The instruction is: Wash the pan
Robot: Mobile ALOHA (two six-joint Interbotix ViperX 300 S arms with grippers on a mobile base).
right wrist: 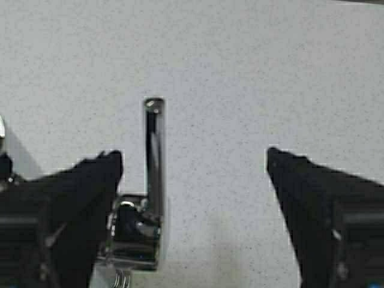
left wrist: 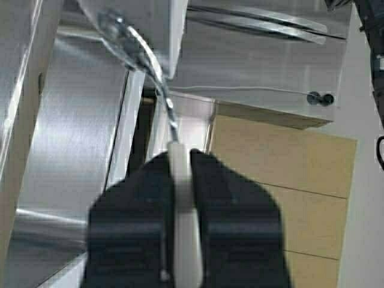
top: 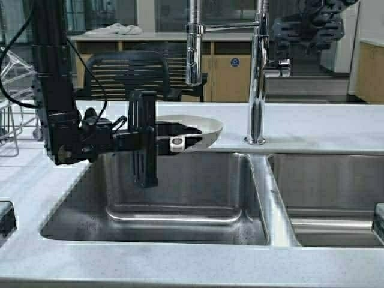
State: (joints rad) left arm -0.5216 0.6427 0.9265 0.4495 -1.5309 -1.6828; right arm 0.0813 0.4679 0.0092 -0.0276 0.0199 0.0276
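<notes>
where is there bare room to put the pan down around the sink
The left basin under the pan looks bare, and so does the counter strip in front of it. Behind the right basin, the counter right of the tap is free. It is crowded at the left basin's back edge, where the left pincer holds the pan's handle, and by the tap.

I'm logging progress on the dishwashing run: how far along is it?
Done: the left hand has the pan by its handle, lifted at the back edge of the left sink. In hand: the right hand, open, is over the faucet lever, not touching it. Left: no water is running, so turning it on and rinsing remain.
</notes>
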